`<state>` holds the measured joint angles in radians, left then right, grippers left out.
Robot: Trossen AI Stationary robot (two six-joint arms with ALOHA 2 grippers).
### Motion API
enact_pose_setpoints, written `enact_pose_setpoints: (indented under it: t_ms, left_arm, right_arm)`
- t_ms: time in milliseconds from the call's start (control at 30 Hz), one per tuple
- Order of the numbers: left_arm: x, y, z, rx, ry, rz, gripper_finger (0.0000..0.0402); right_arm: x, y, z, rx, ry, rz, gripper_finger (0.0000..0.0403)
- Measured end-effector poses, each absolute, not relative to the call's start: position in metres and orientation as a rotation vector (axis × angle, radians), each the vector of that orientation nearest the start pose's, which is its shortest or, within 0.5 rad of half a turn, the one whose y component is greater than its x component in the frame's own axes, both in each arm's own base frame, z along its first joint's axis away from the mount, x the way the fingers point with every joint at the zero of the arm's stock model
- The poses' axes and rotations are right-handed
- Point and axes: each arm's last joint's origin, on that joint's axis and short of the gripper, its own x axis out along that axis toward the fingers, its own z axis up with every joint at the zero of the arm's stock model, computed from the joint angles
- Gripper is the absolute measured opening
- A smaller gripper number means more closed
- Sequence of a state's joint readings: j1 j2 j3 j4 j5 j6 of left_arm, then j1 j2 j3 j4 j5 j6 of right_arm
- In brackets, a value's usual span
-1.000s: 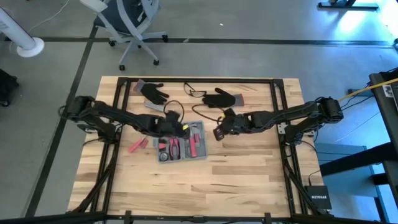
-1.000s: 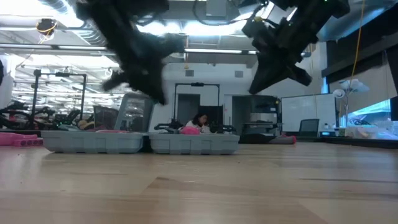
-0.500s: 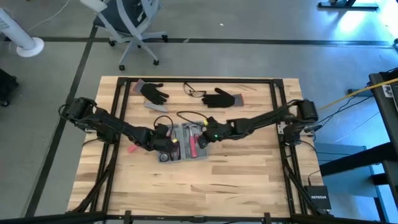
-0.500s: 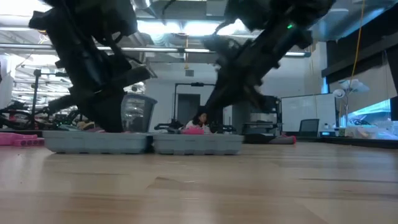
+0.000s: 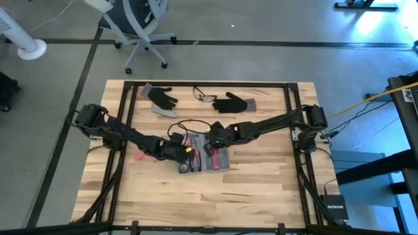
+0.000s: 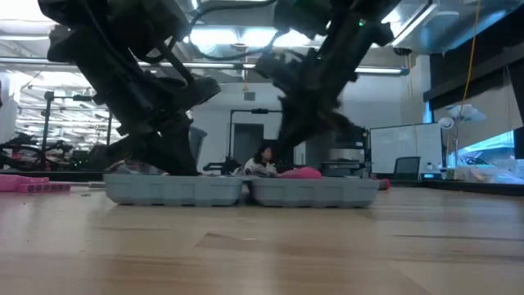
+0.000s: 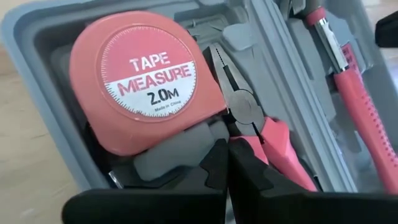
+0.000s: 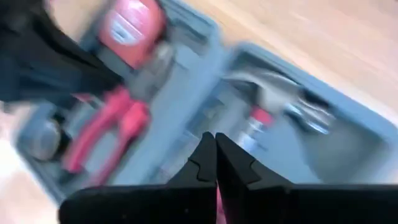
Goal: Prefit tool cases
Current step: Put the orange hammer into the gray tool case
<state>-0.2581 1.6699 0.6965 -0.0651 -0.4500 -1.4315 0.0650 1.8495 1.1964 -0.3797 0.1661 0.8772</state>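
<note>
The tool case (image 5: 206, 158) is lying open and flat just below the centre of the high view, both grey halves facing up. Both grippers are sitting over it. The left gripper (image 5: 183, 152) is reaching in from the left of the frame and hanging over the left half; the right gripper (image 5: 213, 138) is coming in from the right and hanging over the case's upper edge near the hinge. In each wrist view the two dark fingers are pressing together at the tips, with nothing between them: the left gripper (image 7: 227, 163) is pointing down at the pliers (image 7: 261, 130) beside the tape measure (image 7: 142, 81), and the right gripper (image 8: 215, 155) is pointing at the middle of the case (image 8: 311, 118).

Compared with half a second ago, the case is sitting further right and lower in the high view, and in the low view it (image 6: 241, 190) is likewise lying further right along the table (image 6: 262, 254). Both arms have moved lower.

The right wrist view is badly smeared, so the tools there are hard to name. In the low view the arms are covering the case's contents, and whether either gripper is touching the case is not clear.
</note>
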Motion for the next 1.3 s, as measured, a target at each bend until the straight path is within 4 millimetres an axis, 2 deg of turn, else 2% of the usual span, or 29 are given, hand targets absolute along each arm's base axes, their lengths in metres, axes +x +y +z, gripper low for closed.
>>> enact_pose_setpoints:
  t_ms: [167,267,500,633,733,933,1100,1300]
  left_arm:
    - [0.275,-0.06,0.116,-0.949,0.629,0.811,0.0]
    - [0.276,-0.06,0.116,-0.95,0.621,0.809,0.0]
    - [0.277,-0.06,0.115,-0.947,0.608,0.809,0.0]
    - [0.276,-0.06,0.115,-0.944,0.605,0.815,0.0]
    - [0.276,-0.062,0.115,-0.942,0.605,0.808,0.0]
    - [0.277,-0.062,0.115,-0.951,0.6,0.799,0.0]
    - [0.278,-0.062,0.116,-0.953,0.595,0.794,0.0]
    - [0.278,-0.062,0.116,-0.951,0.593,0.792,0.0]
  right_arm:
    - [0.358,0.026,0.164,0.639,1.028,-0.563,0.0]
    - [0.358,0.035,0.164,0.668,1.002,-0.532,0.0]
    - [0.366,0.051,0.145,0.721,0.981,-0.525,0.0]
    - [0.368,0.052,0.141,0.746,0.962,-0.555,0.0]
    - [0.364,0.048,0.148,0.723,0.965,-0.568,0.0]
    - [0.361,0.022,0.179,0.698,0.874,-0.578,0.0]
    - [0.365,-0.001,0.171,0.719,0.86,-0.613,0.0]
    - [0.377,-0.008,0.139,0.721,0.892,-0.641,0.0]
